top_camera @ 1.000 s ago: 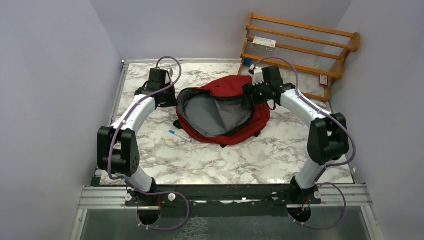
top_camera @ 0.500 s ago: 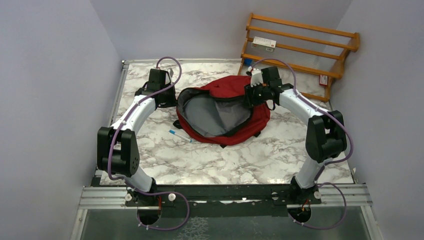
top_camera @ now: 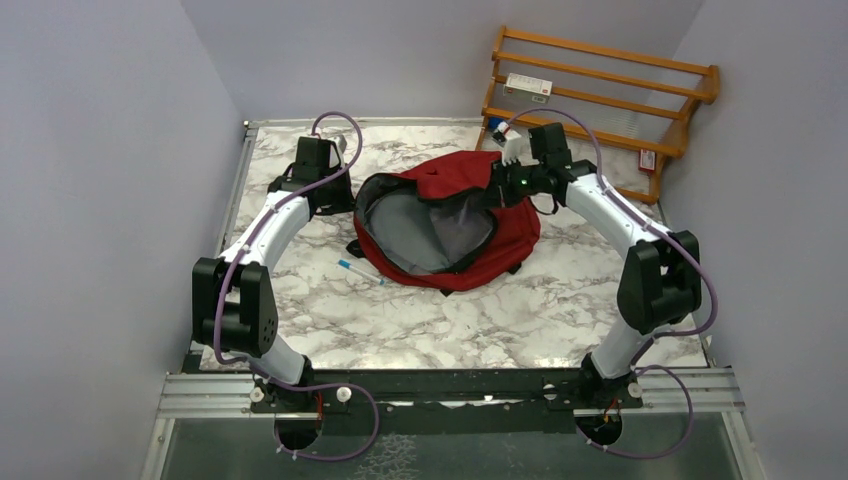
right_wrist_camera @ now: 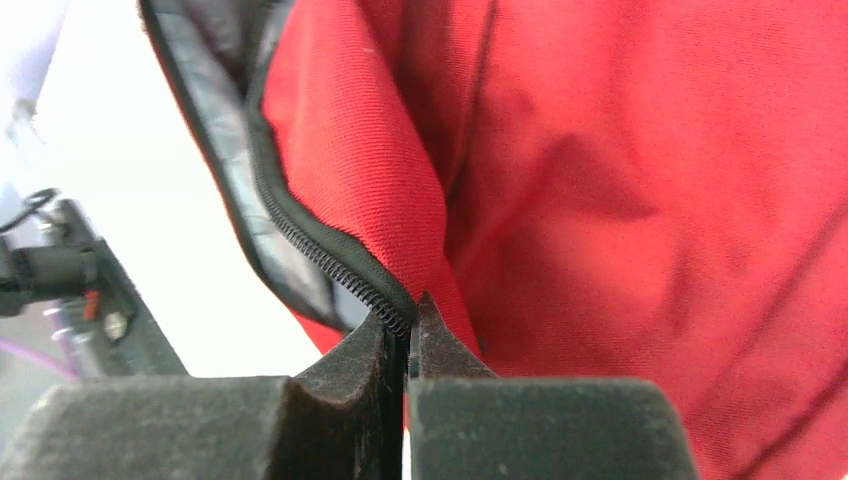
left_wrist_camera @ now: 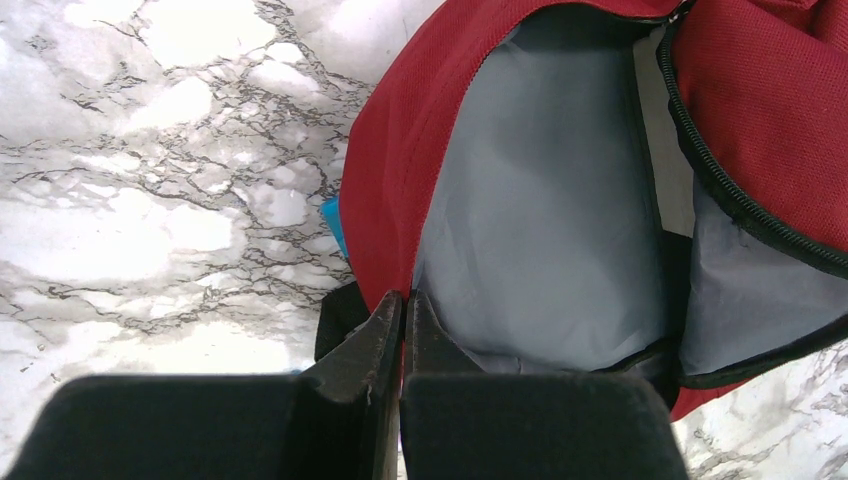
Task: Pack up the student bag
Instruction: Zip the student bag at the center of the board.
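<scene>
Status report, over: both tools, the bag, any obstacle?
Left tool shut on student bag opening rim. Right tool shut on zipper edge. Bag open; pen on table beside it.

Soft, even overhead light fills the top view, leaving faint shadows on the marble worktop (top_camera: 450, 320). In the right wrist view the background glares white, and the near fingers (right_wrist_camera: 200, 430) look sharper than the student bag (right_wrist_camera: 600, 200).
</scene>
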Robot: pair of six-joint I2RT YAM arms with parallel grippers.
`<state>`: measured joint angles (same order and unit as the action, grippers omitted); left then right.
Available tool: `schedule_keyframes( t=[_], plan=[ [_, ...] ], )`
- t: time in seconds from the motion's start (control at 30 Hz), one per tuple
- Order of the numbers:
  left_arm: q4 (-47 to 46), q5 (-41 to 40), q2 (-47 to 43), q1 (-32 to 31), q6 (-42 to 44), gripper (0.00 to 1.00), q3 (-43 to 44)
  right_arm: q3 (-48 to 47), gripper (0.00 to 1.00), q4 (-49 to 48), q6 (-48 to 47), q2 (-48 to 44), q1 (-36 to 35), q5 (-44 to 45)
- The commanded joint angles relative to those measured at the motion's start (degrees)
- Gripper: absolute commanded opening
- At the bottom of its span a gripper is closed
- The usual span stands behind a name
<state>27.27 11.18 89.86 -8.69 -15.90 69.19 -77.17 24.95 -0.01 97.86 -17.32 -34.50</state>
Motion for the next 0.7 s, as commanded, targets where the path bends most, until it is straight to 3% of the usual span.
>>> schedule_keyframes(
  t=[0.0,0.27,0.47,0.67],
  plan=[
    [-0.64,1.93,-2.11,0.34,-0.36,0.00,0.33,-4.88,0.02,6.39,4.66,0.51,-1.44,-12.41],
    [-0.57,2.49,-1.58,0.34,-0.39,0.00,0.73,-10.87,0.12,10.34,7.17,4.36,-10.11,-10.52],
    [-0.48,2.32,-1.79,0.34,-0.36,0.00,0.64,-15.56,0.36,10.52,8.53,8.20,-16.35,-11.24],
    [-0.46,2.09,-2.12,0.34,-0.27,0.00,0.46,-16.32,0.48,5.40,9.86,10.02,-19.50,-19.65]
  ],
)
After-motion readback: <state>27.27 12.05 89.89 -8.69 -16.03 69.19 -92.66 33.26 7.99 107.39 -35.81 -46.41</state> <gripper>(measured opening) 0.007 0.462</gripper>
